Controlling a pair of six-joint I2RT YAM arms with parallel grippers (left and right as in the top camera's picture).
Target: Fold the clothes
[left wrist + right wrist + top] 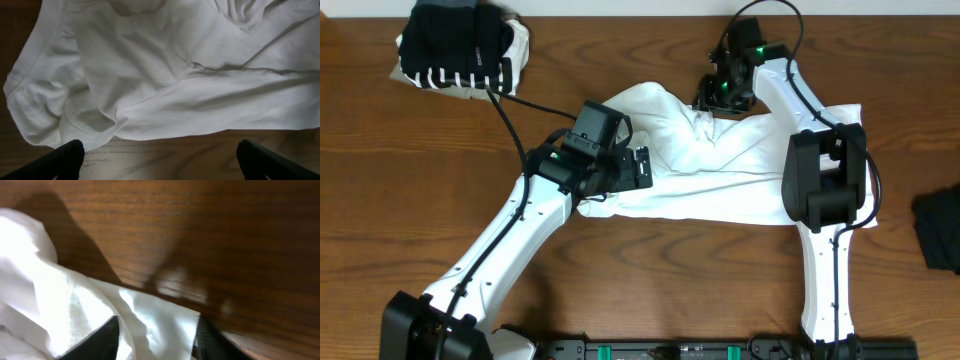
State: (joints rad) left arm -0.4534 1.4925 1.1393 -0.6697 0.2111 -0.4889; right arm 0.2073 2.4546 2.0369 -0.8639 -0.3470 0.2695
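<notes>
The white T-shirt (pixel 720 165) lies crumpled across the table's middle, bunched into a ridge toward its far edge. My left gripper (pixel 638 168) is open and empty at the shirt's left part. In the left wrist view its fingers (pixel 160 160) stand wide apart over bare wood, with the shirt's hem and sleeve (pixel 150 75) just ahead. My right gripper (pixel 716 96) is at the shirt's far edge. In the right wrist view its fingers (pixel 157 337) are partly open, with a fold of the white cloth (pixel 150 320) between them. No lettering or print shows.
A stack of black, black-and-white striped and beige clothes (pixel 460 45) sits at the far left corner. A black garment (pixel 940 230) lies at the right edge. Bare wood table (pixel 650 280) runs along the near side between the arm bases.
</notes>
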